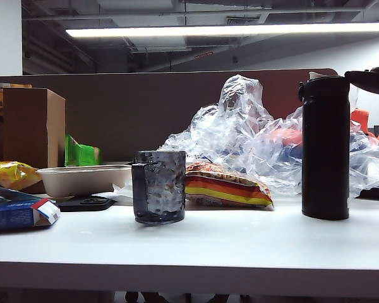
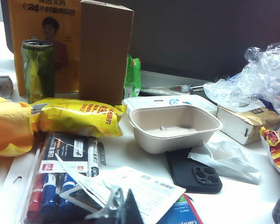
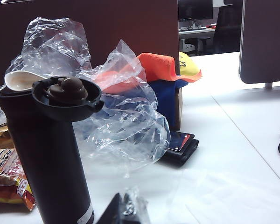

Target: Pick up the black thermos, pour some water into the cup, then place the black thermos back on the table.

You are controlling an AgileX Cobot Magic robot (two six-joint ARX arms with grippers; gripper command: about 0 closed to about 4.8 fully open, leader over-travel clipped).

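On the white table [image 1: 252, 243] you see one black thermos [image 1: 325, 148] standing upright toward the right, its flip lid [image 1: 368, 81] swung open, and one dark dimpled cup [image 1: 159, 186] upright left of centre, well apart from the thermos. Between them, set further back, lies one striped snack bag [image 1: 227, 186], and behind it rises one heap of clear crumpled plastic [image 1: 240, 136]. To the left of the cup you count one beige tray [image 1: 82, 178], one black phone [image 1: 85, 203] lying just in front of it, one brown cardboard box [image 1: 33, 126] and one yellow snack packet [image 1: 9, 173]. No arm shows in the exterior view. Your left gripper [image 2: 117, 210] appears only as a dark tip at the edge of its wrist view, over a packet of markers [image 2: 60, 186] and one printed paper sheet [image 2: 140, 189]; its jaws are clenched and empty. That view also shows the same tray [image 2: 172, 126], the phone [image 2: 193, 172] and one green can [image 2: 37, 70]. Your right gripper [image 3: 123, 210] likewise shows as a dark tip, clenched and empty, just beside the thermos [image 3: 49, 154] but not touching it. Beyond lie one orange cloth [image 3: 163, 67] and one dark wallet [image 3: 179, 147].
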